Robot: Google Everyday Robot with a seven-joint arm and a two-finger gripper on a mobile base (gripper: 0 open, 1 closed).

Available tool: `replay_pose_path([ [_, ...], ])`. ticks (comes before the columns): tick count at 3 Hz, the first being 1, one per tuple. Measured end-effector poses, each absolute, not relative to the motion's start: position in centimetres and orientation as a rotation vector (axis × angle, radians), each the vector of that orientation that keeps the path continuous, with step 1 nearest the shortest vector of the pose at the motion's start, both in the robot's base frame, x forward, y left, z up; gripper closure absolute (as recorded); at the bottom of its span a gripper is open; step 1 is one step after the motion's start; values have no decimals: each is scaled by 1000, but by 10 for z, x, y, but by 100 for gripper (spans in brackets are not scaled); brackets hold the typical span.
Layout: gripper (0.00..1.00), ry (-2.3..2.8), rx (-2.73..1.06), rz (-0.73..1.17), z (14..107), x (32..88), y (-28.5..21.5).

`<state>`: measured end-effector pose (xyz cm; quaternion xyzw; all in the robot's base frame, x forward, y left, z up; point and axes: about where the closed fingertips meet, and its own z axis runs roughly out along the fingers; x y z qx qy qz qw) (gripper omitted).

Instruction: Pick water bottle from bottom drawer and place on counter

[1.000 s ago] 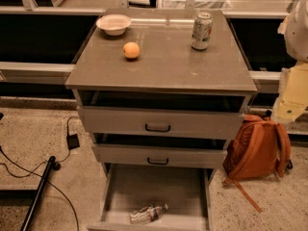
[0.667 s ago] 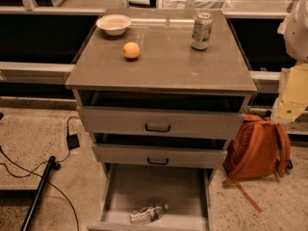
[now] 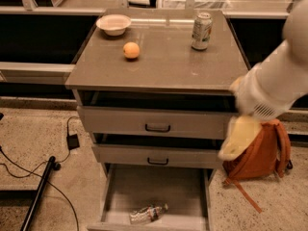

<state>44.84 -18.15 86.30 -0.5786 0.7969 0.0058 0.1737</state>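
Observation:
The water bottle point(image 3: 148, 213) lies on its side near the front of the open bottom drawer point(image 3: 159, 186). The counter point(image 3: 168, 66) is the grey-brown top of the cabinet. My white arm point(image 3: 276, 81) reaches in from the upper right. Its pale yellowish end, the gripper point(image 3: 239, 139), hangs beside the cabinet's right edge at the height of the middle drawer. It is well above and to the right of the bottle and holds nothing that I can see.
On the counter stand a white bowl point(image 3: 114, 24), an orange point(image 3: 131, 50) and a white-green drink can point(image 3: 201, 31). The two upper drawers are slightly ajar. An orange backpack point(image 3: 262, 155) leans at the cabinet's right. Cables and a black pole point(image 3: 38, 194) lie on the floor at the left.
My arm has swung in from the right edge toward the cabinet's front right corner and lower. The bottle, can, orange and bowl have not moved.

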Motion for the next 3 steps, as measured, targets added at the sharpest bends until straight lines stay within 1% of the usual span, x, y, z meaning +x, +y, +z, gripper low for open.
replay_pose_path([
  [1,0,2173,-1722,206,775,440,-133],
  [2,0,2155,-1706,188,761,444,-128],
  [3,0,2077,-1714,295,740,457,-110],
])
